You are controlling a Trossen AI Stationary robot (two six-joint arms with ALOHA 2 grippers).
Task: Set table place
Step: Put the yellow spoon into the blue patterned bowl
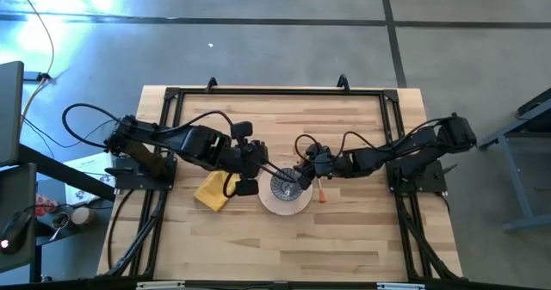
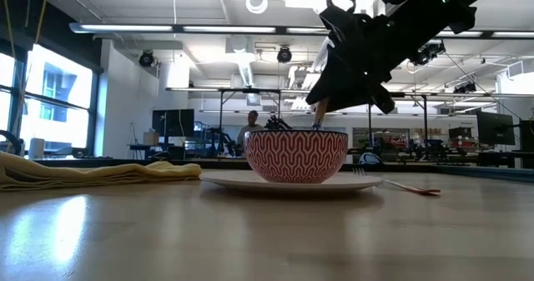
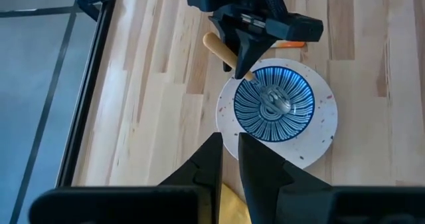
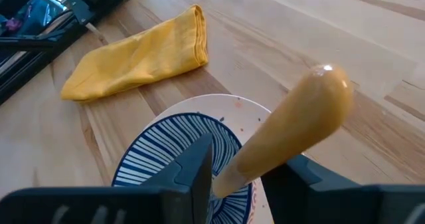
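Observation:
A cream plate (image 1: pixel 297 206) lies on the wooden table (image 1: pixel 344 126) with a small bowl on it, blue-striped inside (image 3: pixel 292 117) and red-patterned outside (image 2: pixel 296 156). My right gripper (image 1: pixel 303 176) is above the bowl, partly open around a yellow-handled spoon (image 3: pixel 222 48) whose metal head (image 3: pixel 275 103) is inside the bowl. My left gripper (image 3: pixel 228 159) hovers at the plate's left edge, its fingers close together and empty. The folded mustard napkin (image 1: pixel 215 190) lies flat to the left of the plate. The orange-handled fork (image 1: pixel 320 192) lies just to the plate's right. My right gripper has the spoon's yellow handle (image 4: pixel 249 163) between its two fingers (image 4: pixel 196 165), near the metal end. The fingers slant down from the table's right side and lie across the handle. The spoon is tilted, its handle end (image 4: pixel 325 91) up and its head down in the bowl.
Black rails (image 1: pixel 275 92) frame the tabletop. There is bare wood in front of the plate (image 1: pixel 284 247) and toward the far edge. In the low view, a person (image 2: pixel 250 127) stands in the room far behind the table.

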